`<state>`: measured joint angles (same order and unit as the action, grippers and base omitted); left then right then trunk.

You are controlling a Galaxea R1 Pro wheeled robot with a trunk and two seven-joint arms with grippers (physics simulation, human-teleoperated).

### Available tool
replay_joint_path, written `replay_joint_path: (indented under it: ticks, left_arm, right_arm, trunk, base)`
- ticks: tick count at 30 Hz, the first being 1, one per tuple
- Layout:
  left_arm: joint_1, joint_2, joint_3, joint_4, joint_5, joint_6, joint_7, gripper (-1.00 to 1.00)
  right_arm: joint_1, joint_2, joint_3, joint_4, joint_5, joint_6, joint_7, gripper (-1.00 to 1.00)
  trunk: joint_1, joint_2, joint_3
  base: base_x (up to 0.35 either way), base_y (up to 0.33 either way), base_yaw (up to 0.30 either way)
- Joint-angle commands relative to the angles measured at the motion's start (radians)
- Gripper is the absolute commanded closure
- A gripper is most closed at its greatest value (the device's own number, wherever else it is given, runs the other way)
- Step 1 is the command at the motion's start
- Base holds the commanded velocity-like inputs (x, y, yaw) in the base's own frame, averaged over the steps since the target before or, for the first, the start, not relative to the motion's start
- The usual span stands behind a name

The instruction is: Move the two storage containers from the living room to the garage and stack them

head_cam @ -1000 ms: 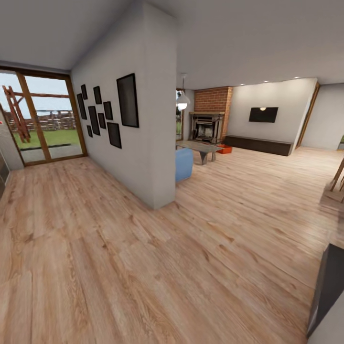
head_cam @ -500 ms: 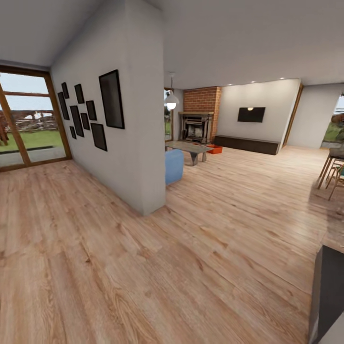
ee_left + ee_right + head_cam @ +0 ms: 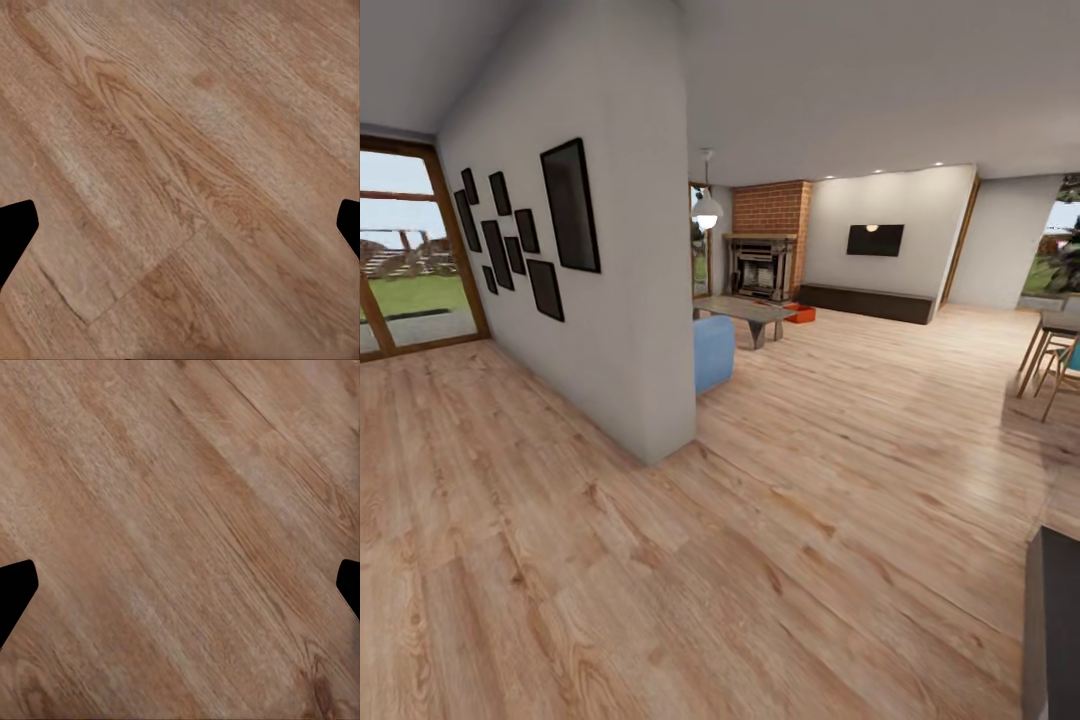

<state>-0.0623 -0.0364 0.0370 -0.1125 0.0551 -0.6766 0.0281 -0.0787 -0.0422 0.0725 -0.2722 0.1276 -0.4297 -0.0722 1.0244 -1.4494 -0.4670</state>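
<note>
Storage containers (image 3: pixel 800 314) are a long way off from where the robot stands: a red-orange shape sits low on the wood-plank floor (image 3: pixel 840 450) at the far end of the living room, just beside the glass coffee table (image 3: pixel 748 311) and in front of the brick fireplace (image 3: pixel 762 265). From here I cannot tell whether that patch of colour is one bin or both. A blue sofa (image 3: pixel 712 352) end pokes out past the white dividing wall (image 3: pixel 620 300) hung with dark picture frames (image 3: pixel 570 205), and a long dark chest (image 3: pixel 868 301) runs under the wall-mounted screen (image 3: pixel 875 240).

Left tool (image 3: pixel 180 225) and right tool (image 3: pixel 180 585) both hang over bare planks, fingers spread wide with nothing between them; only the dark fingertips (image 3: pixel 15 225) show at the frame edges in each wrist view.

Judging by their look, the bins should be light, stiff, thin-walled and open at the top, probably a bit slick on the outside. A sensible hold would be pinching the rim of a short wall, or one tool on each opposite rim so the bin stays level. Thin walls may flex if squeezed hard near the middle of a long side. Nothing has been picked up yet; the drive across the room comes first.
</note>
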Motion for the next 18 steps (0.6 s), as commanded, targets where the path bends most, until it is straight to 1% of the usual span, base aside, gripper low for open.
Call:
replay_joint_path:
  ticks: [1,15,18]
  left_arm:
    - [-0.001,0.000,0.003,0.001,0.002,-0.003,-0.001,-1.00]
    - [-0.001,0.000,0.003,0.001,0.002,-0.003,-0.001,-1.00]
    - [-0.001,0.000,0.003,0.001,0.002,-0.003,-0.001,-1.00]
  right_arm:
    - [-0.001,-0.001,0.007,0.001,0.004,-0.001,-0.008,-1.00]
    - [-0.001,-0.001,0.007,0.001,0.004,-0.001,-0.008,-1.00]
    - [-0.001,-0.001,0.007,0.001,0.004,-0.001,-0.008,-1.00]
  trunk:
    - [0.001,0.000,-0.001]
    - [0.001,0.000,-0.001]
    - [0.001,0.000,0.000]
  base:
    - [0.331,0.000,0.000]
    - [0.331,0.000,0.000]
    - [0.331,0.000,-0.167]
